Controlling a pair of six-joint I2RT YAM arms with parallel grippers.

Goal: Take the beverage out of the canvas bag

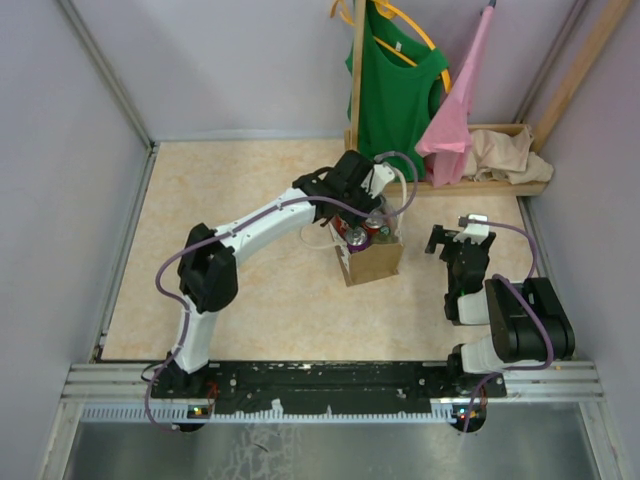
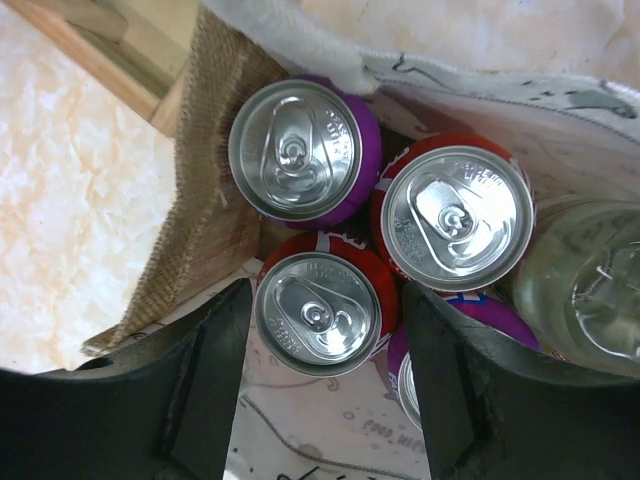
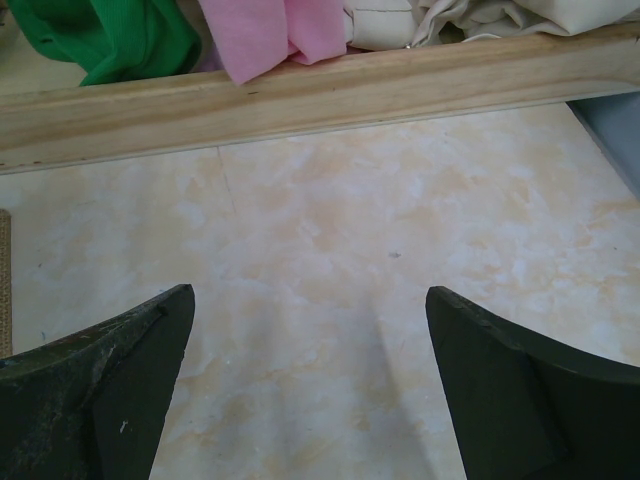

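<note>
The canvas bag (image 1: 375,262) stands mid-table, its tan woven wall (image 2: 215,200) showing in the left wrist view. Inside it stand a red can (image 2: 318,313), a purple can (image 2: 300,148), a second red can (image 2: 457,220) and a clear bottle (image 2: 590,290). Another purple can is partly hidden behind my right-hand finger. My left gripper (image 2: 325,300) is opening over the bag (image 1: 362,228), its two fingers at either side of the nearer red can without gripping it. My right gripper (image 1: 452,238) hovers open over bare table to the right of the bag, nothing between its fingers (image 3: 310,300).
A wooden rack base (image 3: 300,95) runs along the back right, holding a green shirt (image 1: 398,90), a pink cloth (image 1: 455,120) and a beige cloth heap (image 1: 505,152). White rope handles (image 1: 405,195) loop above the bag. Grey walls enclose the table.
</note>
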